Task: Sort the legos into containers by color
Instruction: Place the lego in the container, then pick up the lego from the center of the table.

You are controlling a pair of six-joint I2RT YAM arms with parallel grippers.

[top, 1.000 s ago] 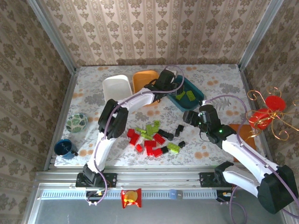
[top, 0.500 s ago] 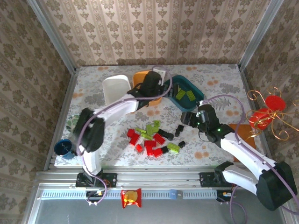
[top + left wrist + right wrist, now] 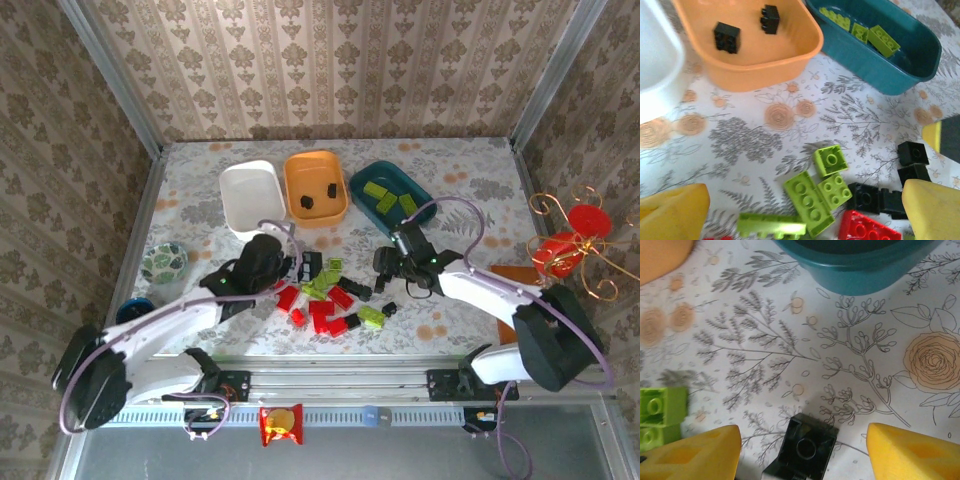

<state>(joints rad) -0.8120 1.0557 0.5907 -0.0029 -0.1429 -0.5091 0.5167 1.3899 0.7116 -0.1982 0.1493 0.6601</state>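
Note:
Red, lime green and black legos (image 3: 330,295) lie in a pile at the table's middle front. Behind them stand the containers: a white tray (image 3: 252,195), an orange tray (image 3: 315,188) holding two black bricks (image 3: 726,36), and a teal tray (image 3: 392,197) holding green bricks (image 3: 883,40). My left gripper (image 3: 297,268) hangs open over the pile's left side, above green bricks (image 3: 822,192), with its fingers (image 3: 670,212) wide apart. My right gripper (image 3: 802,455) is open astride an upturned black brick (image 3: 807,447), pads clear of it.
A green patterned bowl (image 3: 163,262) and a dark blue mug (image 3: 133,312) sit at the table's left edge. Just off the right edge stands a red wire ornament (image 3: 570,245), and a flat orange piece lies on the table just inside that edge. The right gripper's fingertip (image 3: 945,135) is near the pile.
The left arm has drawn back from the teal and orange trays to the pile and its jaws have opened. The right gripper has shifted left over the black brick, jaws a little narrower.

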